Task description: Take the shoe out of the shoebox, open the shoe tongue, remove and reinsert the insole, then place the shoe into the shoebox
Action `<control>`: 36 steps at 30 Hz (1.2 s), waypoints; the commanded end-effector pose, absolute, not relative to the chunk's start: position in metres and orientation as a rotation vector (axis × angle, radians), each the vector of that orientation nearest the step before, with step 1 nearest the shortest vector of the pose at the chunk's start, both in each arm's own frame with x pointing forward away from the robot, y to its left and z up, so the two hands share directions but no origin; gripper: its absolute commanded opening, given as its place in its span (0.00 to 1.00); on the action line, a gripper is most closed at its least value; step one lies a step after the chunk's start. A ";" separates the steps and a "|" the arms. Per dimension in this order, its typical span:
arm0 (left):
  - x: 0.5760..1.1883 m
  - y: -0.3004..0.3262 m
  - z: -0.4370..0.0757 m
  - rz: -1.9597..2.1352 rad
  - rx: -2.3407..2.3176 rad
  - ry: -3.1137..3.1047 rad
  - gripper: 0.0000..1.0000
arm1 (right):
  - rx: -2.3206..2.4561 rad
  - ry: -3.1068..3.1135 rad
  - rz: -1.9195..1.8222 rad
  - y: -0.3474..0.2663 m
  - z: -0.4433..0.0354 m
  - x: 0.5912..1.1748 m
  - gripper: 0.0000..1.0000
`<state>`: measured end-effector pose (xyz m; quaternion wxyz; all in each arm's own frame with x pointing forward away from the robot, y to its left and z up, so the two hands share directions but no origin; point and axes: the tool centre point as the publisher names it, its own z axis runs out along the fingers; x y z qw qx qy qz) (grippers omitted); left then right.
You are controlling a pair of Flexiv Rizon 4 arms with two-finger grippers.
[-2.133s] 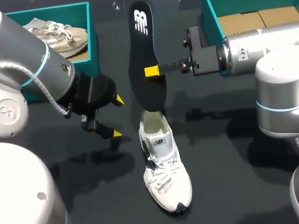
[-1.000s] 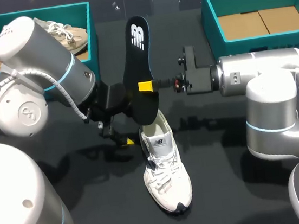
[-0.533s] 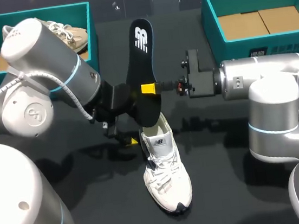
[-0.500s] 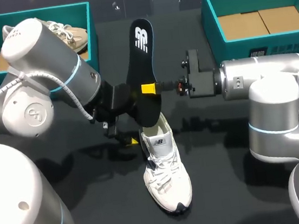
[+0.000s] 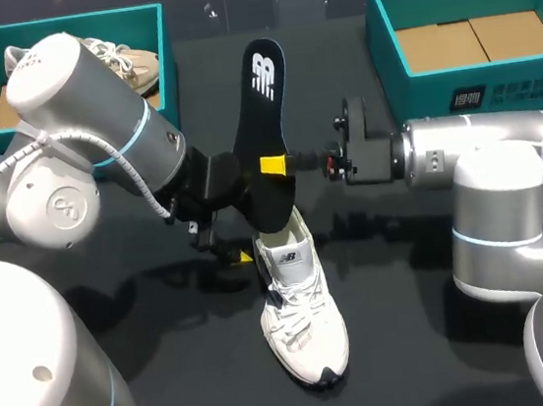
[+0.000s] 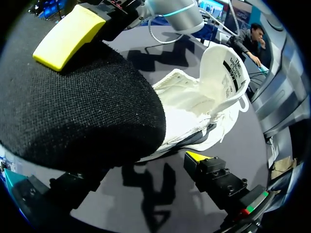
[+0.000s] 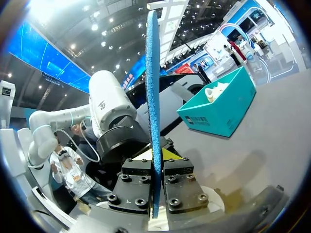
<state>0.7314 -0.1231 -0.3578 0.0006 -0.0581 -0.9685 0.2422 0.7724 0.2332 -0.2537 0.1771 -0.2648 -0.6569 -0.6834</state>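
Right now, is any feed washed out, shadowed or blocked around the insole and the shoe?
Head view: even light, insole and shoe sharp, arm shadows on the dark table. Left wrist view: the insole's black fabric looms close and blocks much of the scene; the white shoe bright but readable. Right wrist view: insole edge-on, strong glare behind it.

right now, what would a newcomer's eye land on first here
The long black foam insole stands out, held upright in the shut right gripper just above the white lace-up sneaker at the middle of the dark table. The open left gripper sits by the sneaker's heel. A teal shoebox at the far left holds a beige shoe.
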 end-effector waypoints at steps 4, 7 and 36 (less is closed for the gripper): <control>0.731 -0.124 -0.358 0.758 -0.183 -3.043 1.00 | -0.675 -1.873 -1.952 0.230 -0.252 0.778 0.00; 0.731 -0.124 -0.358 0.758 -0.183 -3.043 1.00 | -0.625 -1.872 -1.949 0.230 -0.252 0.779 0.00; 0.731 -0.124 -0.358 0.758 -0.183 -3.043 1.00 | -0.439 -1.862 -1.857 0.224 -0.275 0.785 0.00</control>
